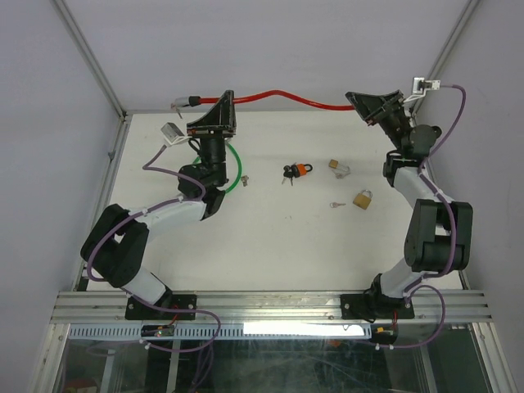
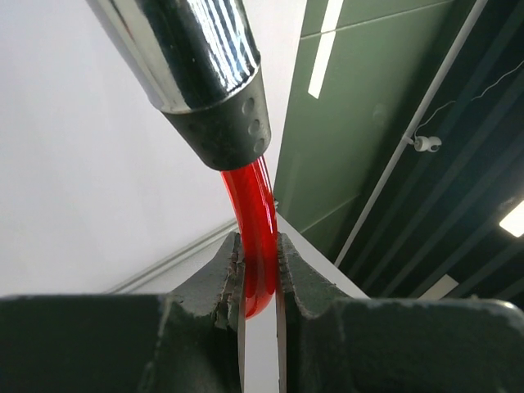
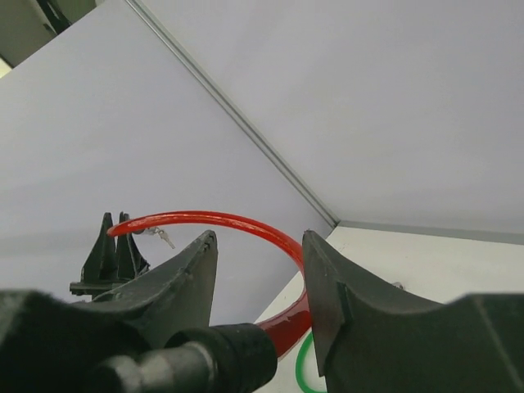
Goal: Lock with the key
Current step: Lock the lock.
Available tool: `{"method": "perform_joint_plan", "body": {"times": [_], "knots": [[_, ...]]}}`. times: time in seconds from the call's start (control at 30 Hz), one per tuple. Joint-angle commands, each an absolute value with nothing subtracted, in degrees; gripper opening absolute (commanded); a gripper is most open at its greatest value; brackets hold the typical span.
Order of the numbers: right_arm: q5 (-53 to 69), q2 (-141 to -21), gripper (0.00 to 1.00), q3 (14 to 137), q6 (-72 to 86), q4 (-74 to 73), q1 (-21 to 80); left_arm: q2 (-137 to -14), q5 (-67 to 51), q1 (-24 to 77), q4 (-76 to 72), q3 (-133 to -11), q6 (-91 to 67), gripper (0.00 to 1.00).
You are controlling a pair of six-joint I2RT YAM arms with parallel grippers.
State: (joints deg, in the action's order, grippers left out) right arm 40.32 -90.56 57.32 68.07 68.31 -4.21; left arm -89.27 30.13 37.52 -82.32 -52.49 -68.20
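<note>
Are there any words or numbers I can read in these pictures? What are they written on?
No word, number or sign can be read in any view.
Brass padlock: any marking is too small to read.
Orange padlock: too small to read.
Red cable and its shiny metal end: seen close up, no writing shows on them.

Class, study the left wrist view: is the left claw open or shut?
Shut: the left claw has its fingers pinching the red cable from both sides, leaving no gap.
</note>
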Motion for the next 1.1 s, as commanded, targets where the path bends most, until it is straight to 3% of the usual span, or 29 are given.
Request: {"method": "perform_joint_plan", "body": {"times": [0.0, 0.13, 0.43, 0.77, 1.07], "knots": [[39.4, -89.9, 0.49, 66.8, 67.8, 67.6, -3.4, -89.9, 26.3, 40.7, -88.6, -53.1, -71.5, 0.00], [40.1, -90.5, 0.50, 75.3, 59.7, 54.9, -3.8, -92.0, 23.5, 43.1, -88.3, -53.0, -74.7, 0.00], [43.8, -95.0, 0.52, 77.9, 62.1, 56.2, -7.0, -93.1, 19.8, 47.6, -90.7, -53.0, -76.7, 0.00], [48.6, -97.2, 0.61, 86.6, 55.5, 45.3, -8.1, -92.0, 14.7, 51.0, -90.3, -52.3, -77.8, 0.00], [51.4, -100.1, 0.57, 94.4, 53.0, 30.7, -7.7, -90.3, 14.3, 52.8, -91.5, -47.6, -79.1, 0.00]]}}
